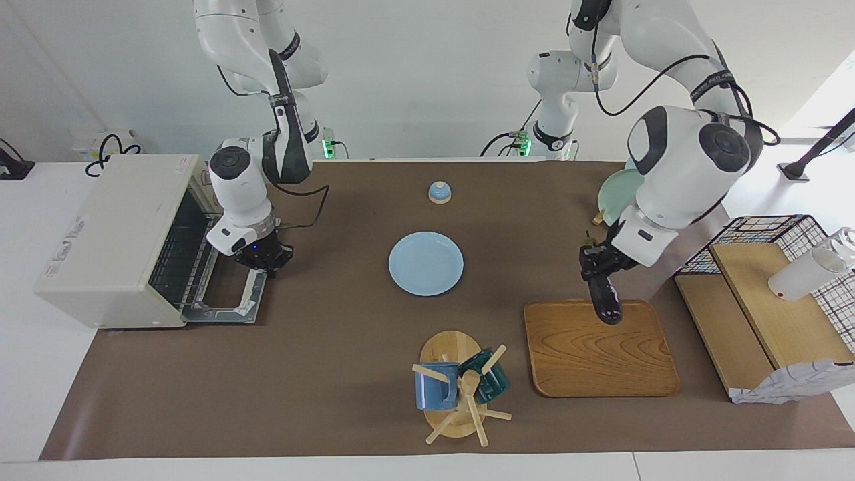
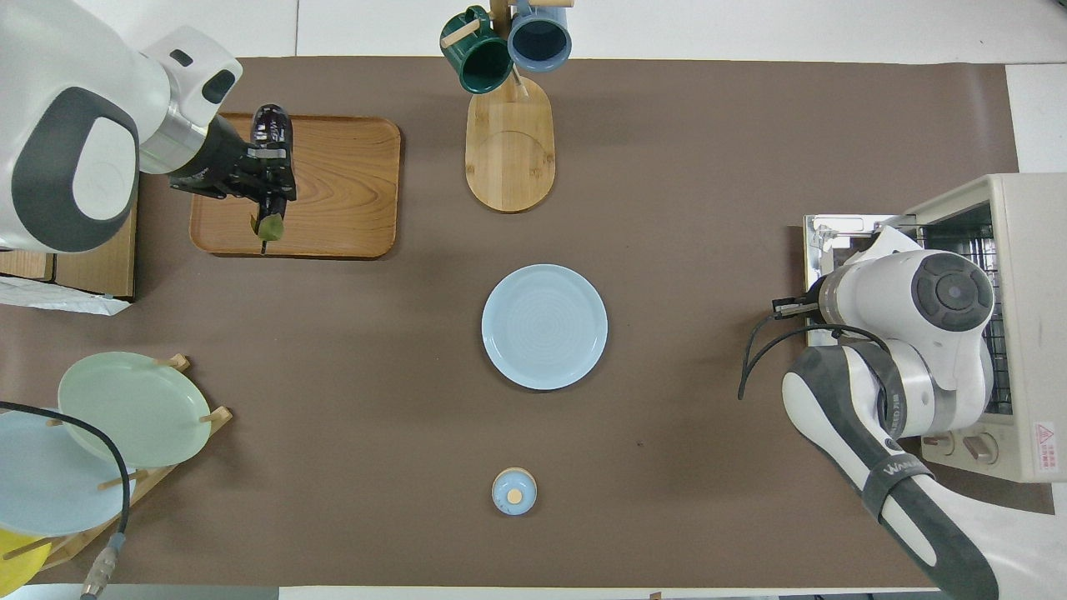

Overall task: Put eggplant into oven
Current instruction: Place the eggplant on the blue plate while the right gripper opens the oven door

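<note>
my left hand (image 1: pixel 596 262) grips the eggplant (image 1: pixel 604 302) by its stem end above the tray (image 1: pixel 641 374); it may swing loose. right hand (image 1: pixel 264 257) clenched empty over the oven (image 1: pixel 110 240) door.

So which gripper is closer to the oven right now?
Right. The right gripper hangs shut over the oven's open door; the left gripper holds the eggplant above the wooden tray.

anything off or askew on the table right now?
Nothing stands out. The eggplant hangs tilted from the shut left gripper over the tray. The oven door is down, the shut right gripper over it.
</note>
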You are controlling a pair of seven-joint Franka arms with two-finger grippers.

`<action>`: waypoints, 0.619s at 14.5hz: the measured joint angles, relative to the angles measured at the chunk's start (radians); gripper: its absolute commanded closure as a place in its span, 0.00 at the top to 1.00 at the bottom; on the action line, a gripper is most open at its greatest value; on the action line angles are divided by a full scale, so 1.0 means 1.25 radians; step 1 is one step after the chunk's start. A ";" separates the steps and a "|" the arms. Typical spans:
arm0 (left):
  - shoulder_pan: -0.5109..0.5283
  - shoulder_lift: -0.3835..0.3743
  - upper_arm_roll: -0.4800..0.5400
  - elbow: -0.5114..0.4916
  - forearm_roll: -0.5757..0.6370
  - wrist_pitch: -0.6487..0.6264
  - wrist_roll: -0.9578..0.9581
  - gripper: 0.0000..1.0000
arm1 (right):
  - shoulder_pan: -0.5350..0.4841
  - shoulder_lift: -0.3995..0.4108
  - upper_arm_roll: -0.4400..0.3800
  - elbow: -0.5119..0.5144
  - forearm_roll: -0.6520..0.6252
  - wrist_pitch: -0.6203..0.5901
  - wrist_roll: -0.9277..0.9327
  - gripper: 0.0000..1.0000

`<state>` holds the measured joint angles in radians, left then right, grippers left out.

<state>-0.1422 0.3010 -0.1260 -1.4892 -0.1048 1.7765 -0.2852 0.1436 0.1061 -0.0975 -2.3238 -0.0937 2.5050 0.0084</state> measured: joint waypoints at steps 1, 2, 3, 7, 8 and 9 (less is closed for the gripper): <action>-0.026 -0.019 -0.001 -0.021 -0.003 -0.002 -0.034 0.00 | 0.010 -0.001 -0.003 0.002 0.004 0.000 0.001 0.00; -0.056 -0.035 -0.003 -0.044 -0.010 -0.002 -0.060 0.00 | 0.021 -0.002 -0.003 0.008 0.007 -0.004 0.004 0.00; -0.086 -0.046 -0.003 -0.067 -0.024 -0.001 -0.073 0.00 | 0.030 -0.004 -0.003 0.024 0.007 -0.023 0.006 0.00; -0.219 -0.077 -0.005 -0.203 -0.054 0.134 -0.151 0.00 | 0.045 -0.014 -0.004 0.145 0.008 -0.187 0.007 0.00; -0.254 -0.078 -0.006 -0.239 -0.054 0.191 -0.181 0.00 | 0.045 -0.017 -0.004 0.166 0.008 -0.216 0.007 0.00; -0.287 -0.077 -0.006 -0.271 -0.054 0.243 -0.210 0.00 | 0.044 -0.019 -0.005 0.183 0.008 -0.241 0.007 0.00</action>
<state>-0.5011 0.2050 -0.1336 -1.8285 -0.1723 2.0807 -0.5479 0.1990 0.0826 -0.1040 -2.0952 -0.0843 2.2037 0.0166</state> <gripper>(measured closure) 0.656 0.991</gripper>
